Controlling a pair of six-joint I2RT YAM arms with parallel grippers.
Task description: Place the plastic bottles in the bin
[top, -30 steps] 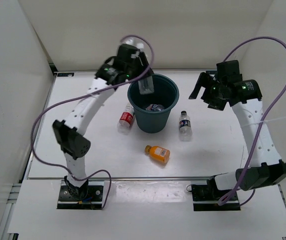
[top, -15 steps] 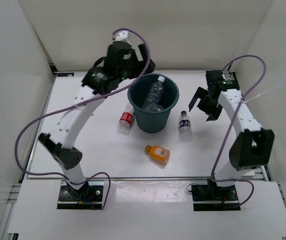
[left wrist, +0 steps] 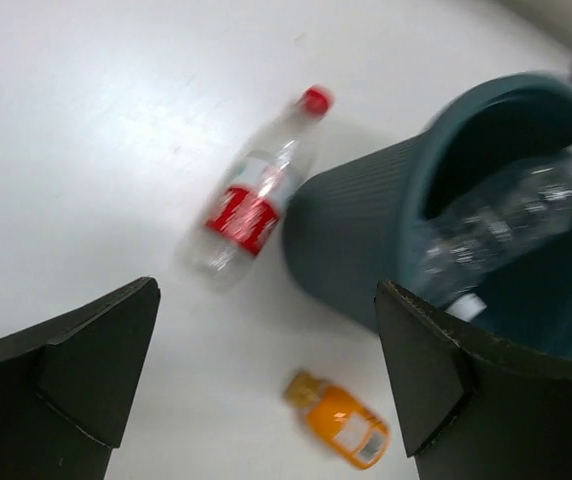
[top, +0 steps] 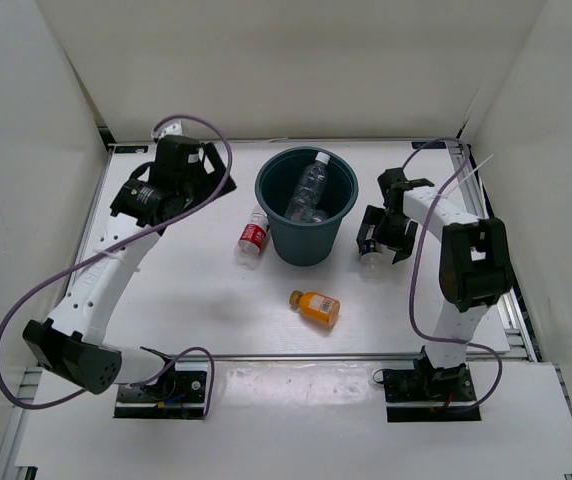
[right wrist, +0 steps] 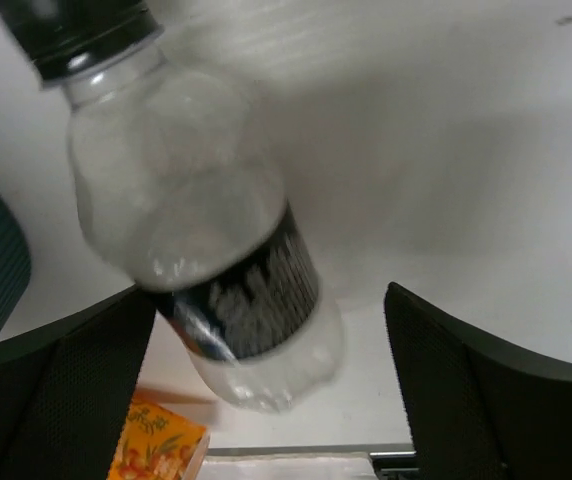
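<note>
The dark teal bin [top: 271,190] stands mid-table with a clear plastic bottle [top: 311,188] leaning inside it. That bin [left wrist: 351,250] and bottle [left wrist: 506,215] also show in the left wrist view. A red-capped bottle with a red-white label [top: 253,238] [left wrist: 251,205] lies left of the bin. The squat orange bottle [top: 316,308] [left wrist: 344,432] lies in front. My left gripper [top: 198,170] [left wrist: 266,385] hangs open and empty, left of the bin. My right gripper [top: 383,243] [right wrist: 271,330] is low and open, straddling a dark-capped clear bottle [top: 370,262] [right wrist: 206,230], with a gap on its right side.
White walls close in the table on the left, back and right. A purple cable loops over each arm. The right arm's elbow [top: 476,260] stands near the right table edge. An orange patterned label [right wrist: 156,440] shows at the bottom of the right wrist view.
My left gripper opened over the bin, the clear bottle dropped in, and the arm swung away left. My right arm came down over the dark-capped bottle beside the bin.
</note>
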